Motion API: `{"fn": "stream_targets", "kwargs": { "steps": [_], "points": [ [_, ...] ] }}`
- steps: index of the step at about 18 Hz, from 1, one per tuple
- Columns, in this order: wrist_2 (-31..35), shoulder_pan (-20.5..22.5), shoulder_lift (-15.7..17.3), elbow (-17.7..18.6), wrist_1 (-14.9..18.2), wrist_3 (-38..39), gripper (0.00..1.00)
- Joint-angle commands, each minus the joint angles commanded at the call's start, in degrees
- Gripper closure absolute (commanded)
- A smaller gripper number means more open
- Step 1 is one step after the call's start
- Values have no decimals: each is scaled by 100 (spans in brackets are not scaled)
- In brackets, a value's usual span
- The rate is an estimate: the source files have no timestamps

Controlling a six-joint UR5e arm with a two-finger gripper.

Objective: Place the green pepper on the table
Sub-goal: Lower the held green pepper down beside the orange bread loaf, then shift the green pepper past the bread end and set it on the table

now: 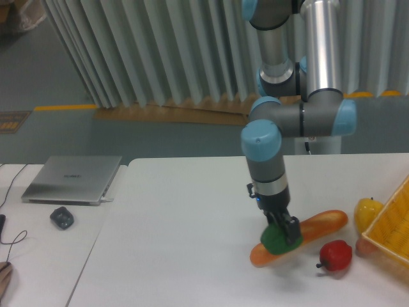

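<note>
The green pepper [277,238] is dark green and glossy, and my gripper [283,231] is shut on it from above. It hangs just over the white table [179,224], in front of an orange bread loaf [317,227] that lies diagonally. Whether the pepper touches the loaf or the table I cannot tell. The arm comes down from the upper right, with its wrist straight above the pepper.
A red pepper [335,256] lies right of the loaf. A yellow pepper [368,212] sits beside a yellow basket [391,225] at the right edge. A lower desk on the left holds a closed laptop [71,180] and a dark mouse [62,218].
</note>
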State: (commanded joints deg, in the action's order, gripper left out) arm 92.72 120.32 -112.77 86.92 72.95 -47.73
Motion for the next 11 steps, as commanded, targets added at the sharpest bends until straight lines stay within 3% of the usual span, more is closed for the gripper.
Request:
{"fn": "stream_targets", "kwargs": {
  "steps": [4,11],
  "points": [
    [-219,-211,141,114,193,166,43],
    [-237,-396,89,114,211,325,43]
  ]
}}
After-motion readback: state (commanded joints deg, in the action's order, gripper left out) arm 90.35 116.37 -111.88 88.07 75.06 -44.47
